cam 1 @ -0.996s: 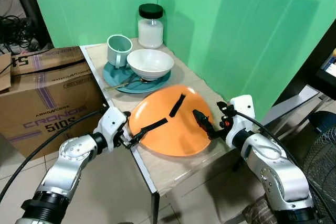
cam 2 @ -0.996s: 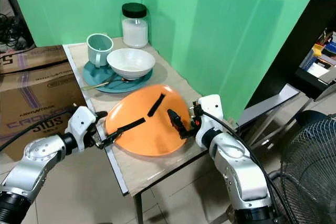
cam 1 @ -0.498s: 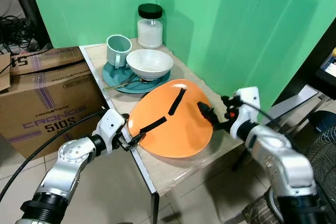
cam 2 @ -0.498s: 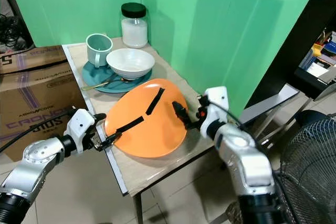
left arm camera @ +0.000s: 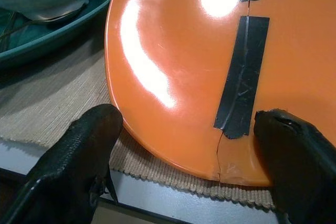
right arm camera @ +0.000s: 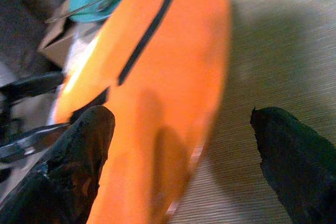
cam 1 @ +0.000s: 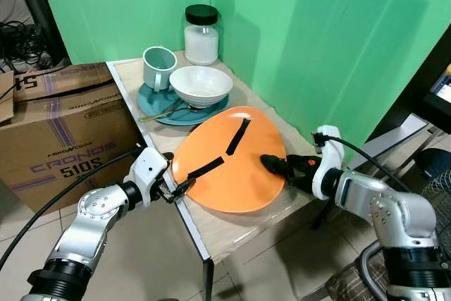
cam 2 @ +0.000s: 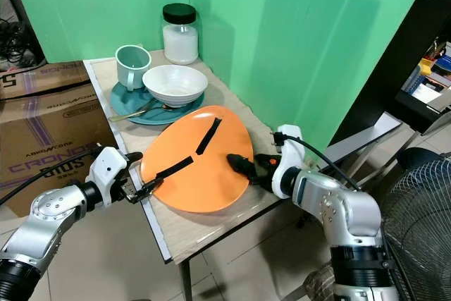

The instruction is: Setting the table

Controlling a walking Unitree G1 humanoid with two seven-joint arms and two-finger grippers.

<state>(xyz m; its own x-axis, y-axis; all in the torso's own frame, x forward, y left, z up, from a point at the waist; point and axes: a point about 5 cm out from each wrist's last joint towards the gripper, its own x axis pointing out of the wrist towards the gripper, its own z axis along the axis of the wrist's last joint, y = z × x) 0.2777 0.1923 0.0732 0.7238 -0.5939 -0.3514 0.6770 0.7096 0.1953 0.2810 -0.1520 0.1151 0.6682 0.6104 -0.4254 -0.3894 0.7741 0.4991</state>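
Note:
An orange plate (cam 1: 232, 174) with black tape strips sits tilted on the small table (cam 1: 232, 227), its right side raised off the mat. My left gripper (cam 1: 177, 188) is open at the plate's near-left rim; in the left wrist view its fingers (left arm camera: 79, 150) stand wide apart along the rim of the plate (left arm camera: 178, 51). My right gripper (cam 1: 273, 166) is open at the right rim. One of its fingers (right arm camera: 79, 150) lies against the orange face of the plate (right arm camera: 168, 103) and the other is over the mat.
Behind the plate a teal plate (cam 1: 158, 107) holds a white bowl (cam 1: 201, 84), a teal cup (cam 1: 159, 66) and a utensil. A jar (cam 1: 202, 33) stands at the back against the green screen. A cardboard box (cam 1: 56, 125) is left of the table, a fan (cam 2: 416, 209) on the right.
The plate's right side has come up off the table. My right arm has dropped and its wrist has turned, the gripper staying at the right rim. The left gripper has hardly moved.

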